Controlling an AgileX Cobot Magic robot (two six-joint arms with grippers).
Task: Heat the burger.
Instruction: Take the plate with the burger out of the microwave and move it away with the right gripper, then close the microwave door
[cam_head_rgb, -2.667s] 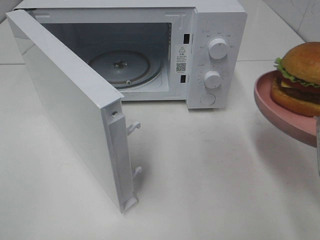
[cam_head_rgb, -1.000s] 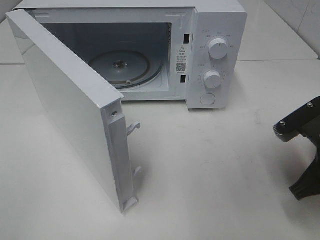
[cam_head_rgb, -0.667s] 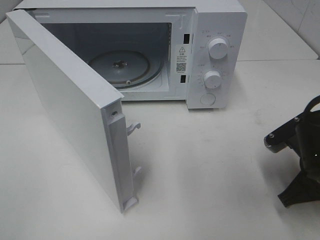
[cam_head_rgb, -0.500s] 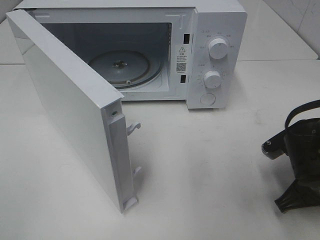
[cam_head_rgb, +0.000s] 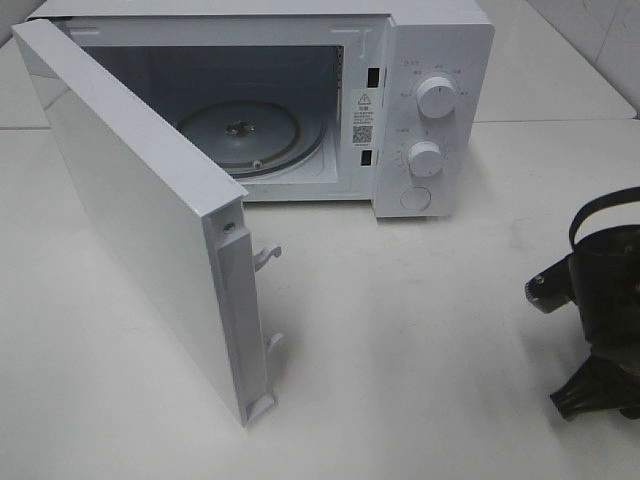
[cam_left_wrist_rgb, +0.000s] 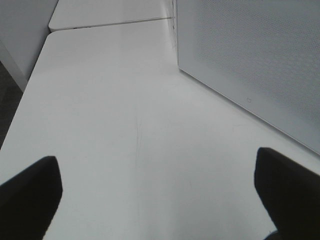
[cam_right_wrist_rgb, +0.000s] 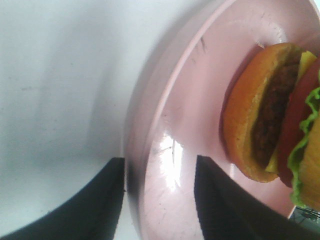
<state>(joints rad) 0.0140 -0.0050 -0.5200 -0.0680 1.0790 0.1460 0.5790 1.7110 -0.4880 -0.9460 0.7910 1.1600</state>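
Microwave (cam_head_rgb: 300, 100) stands open on the white table (cam_head_rgb: 420, 330), and my right gripper (cam_right_wrist_rgb: 160, 200) straddles the rim of the pink plate (cam_right_wrist_rgb: 170, 130) carrying the burger (cam_right_wrist_rgb: 275, 120).

To the left of the microwave my left gripper (cam_left_wrist_rgb: 155, 195) hangs over bare tabletop just beside the swung-out door (cam_head_rgb: 140, 210), its two dark fingers (cam_left_wrist_rgb: 30, 195) spread wide with nothing between them. Inside the microwave the glass turntable (cam_head_rgb: 250, 135) lies bare; right of the cavity sit two white knobs (cam_head_rgb: 436, 97). Well to the right of the microwave, my right fingers (cam_right_wrist_rgb: 95, 200) sit one on each side of the plate's rim; whether they pinch it I cannot tell. The burger lies on that plate, out of the high camera's sight.
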